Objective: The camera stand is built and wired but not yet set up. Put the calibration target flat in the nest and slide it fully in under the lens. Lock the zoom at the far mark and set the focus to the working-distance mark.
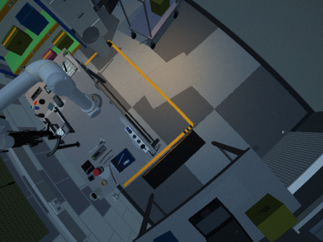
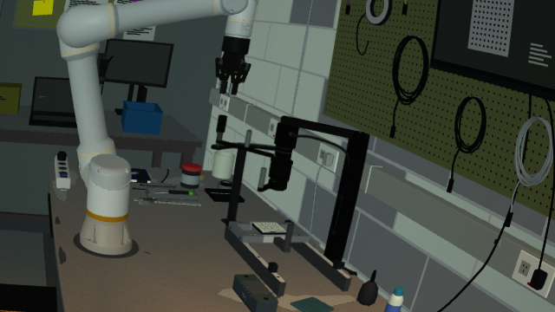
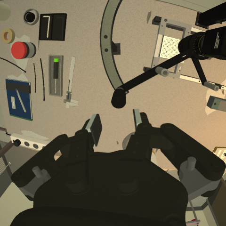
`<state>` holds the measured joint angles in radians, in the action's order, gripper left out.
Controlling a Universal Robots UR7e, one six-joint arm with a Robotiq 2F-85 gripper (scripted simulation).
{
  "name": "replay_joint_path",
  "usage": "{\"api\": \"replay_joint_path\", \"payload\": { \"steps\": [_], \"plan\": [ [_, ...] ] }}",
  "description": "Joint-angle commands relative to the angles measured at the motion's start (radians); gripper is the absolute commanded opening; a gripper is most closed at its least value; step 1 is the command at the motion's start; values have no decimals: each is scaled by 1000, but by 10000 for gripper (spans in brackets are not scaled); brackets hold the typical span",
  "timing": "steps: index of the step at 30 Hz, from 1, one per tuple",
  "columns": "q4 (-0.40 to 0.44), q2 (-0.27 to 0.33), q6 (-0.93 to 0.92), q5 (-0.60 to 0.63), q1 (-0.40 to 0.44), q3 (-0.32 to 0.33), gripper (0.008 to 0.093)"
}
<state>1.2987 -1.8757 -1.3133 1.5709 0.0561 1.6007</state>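
Observation:
A black lever with a round knob reaches out from the lens toward me and ends just below my gripper, which hangs high above the bench, open and empty. The lens and camera hang from the black stand. Two shorter levers with grey handles also stick out from the lens. The white dotted calibration target lies flat in the grey nest under the lens. A curved grey scale sits on a post above the bench by the long lever.
Behind the stand runs a tiled wall with sockets and a pegboard hung with cables. On the bench lie a jar with a red lid, a tape roll, a caliper, a blue notebook and a power strip.

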Motion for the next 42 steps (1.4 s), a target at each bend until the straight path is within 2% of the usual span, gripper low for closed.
{"api": "replay_joint_path", "payload": {
  "steps": [1,7,16,29,42],
  "plan": [
    [14,-4,0,0,0,21,480],
    [92,-20,-1,0,1,114,480],
    [110,-23,-1,0,1,134,480],
    [199,-34,-1,0,1,234,480],
    [213,-35,-1,0,1,249,480]
  ]
}}
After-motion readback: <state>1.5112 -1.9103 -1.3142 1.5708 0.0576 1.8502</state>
